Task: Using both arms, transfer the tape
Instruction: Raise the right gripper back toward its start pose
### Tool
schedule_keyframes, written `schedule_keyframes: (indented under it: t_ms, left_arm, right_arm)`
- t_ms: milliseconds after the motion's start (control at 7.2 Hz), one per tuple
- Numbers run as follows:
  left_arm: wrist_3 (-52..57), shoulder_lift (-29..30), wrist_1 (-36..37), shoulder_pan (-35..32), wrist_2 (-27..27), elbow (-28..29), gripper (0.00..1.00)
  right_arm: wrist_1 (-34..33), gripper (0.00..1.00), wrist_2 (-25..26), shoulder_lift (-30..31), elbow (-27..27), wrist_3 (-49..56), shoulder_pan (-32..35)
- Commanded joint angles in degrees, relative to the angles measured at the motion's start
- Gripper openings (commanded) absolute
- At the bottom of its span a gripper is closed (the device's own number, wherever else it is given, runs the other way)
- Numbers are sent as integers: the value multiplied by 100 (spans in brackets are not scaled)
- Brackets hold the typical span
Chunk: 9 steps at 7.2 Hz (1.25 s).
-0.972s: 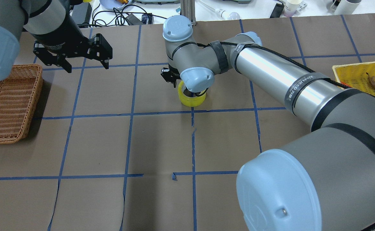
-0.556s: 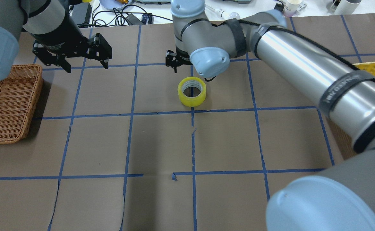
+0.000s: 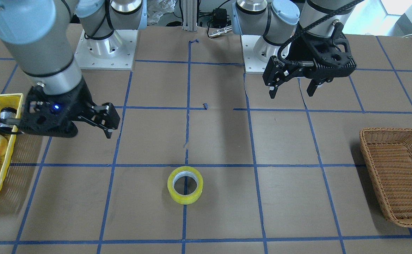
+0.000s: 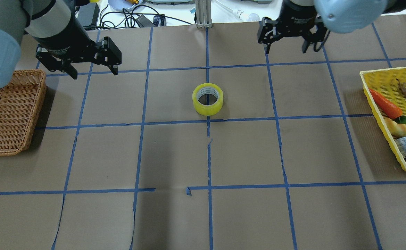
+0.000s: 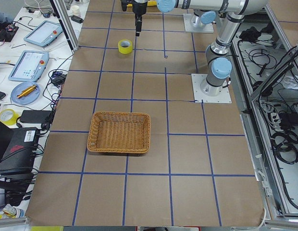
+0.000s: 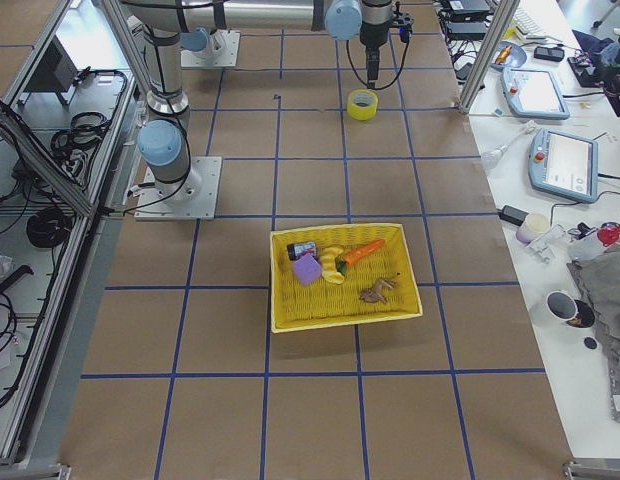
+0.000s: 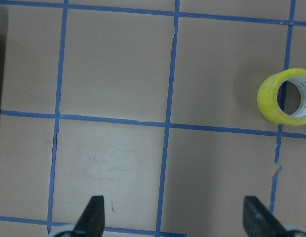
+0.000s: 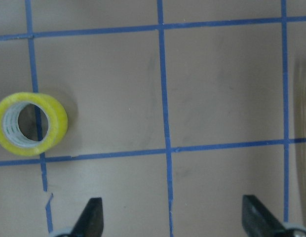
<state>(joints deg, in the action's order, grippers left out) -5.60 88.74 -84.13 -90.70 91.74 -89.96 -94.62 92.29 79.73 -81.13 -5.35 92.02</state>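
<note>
The yellow tape (image 4: 207, 99) lies flat on the brown table near the middle, hole up, with nothing touching it. It also shows in the front view (image 3: 185, 185), at the right edge of the left wrist view (image 7: 286, 96) and at the left edge of the right wrist view (image 8: 30, 123). My left gripper (image 4: 94, 71) hangs open and empty above the table, to the left of the tape and nearer to me. My right gripper (image 4: 286, 48) hangs open and empty to the right of the tape and nearer to me. Each wrist view shows both fingertips spread wide over bare table.
A brown wicker basket (image 4: 8, 111) stands at the table's left edge, below my left gripper. A yellow mesh basket (image 4: 380, 78) at the right edge holds a carrot, a bread roll and other small items. Blue tape lines grid the table.
My right arm has drawn back from over the tape, up and to the right, leaving the tape where it lay. The left arm has not moved.
</note>
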Motion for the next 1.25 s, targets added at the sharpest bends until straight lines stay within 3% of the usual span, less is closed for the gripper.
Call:
schedule_keyframes:
  t_ms: [0,278,1111]
  left_arm:
    - [128,-6,-33,60,19,31,100]
    - [155,-6,-77,34,-7,22,100]
    - [261,47,-139,-10,11,22,100]
  right_arm:
    - [261,100,25,534,-654,157,-150]
    - [251,100,-10,903,-973,201,-149]
    - [251,100,-1,957,-1001,201,-149]
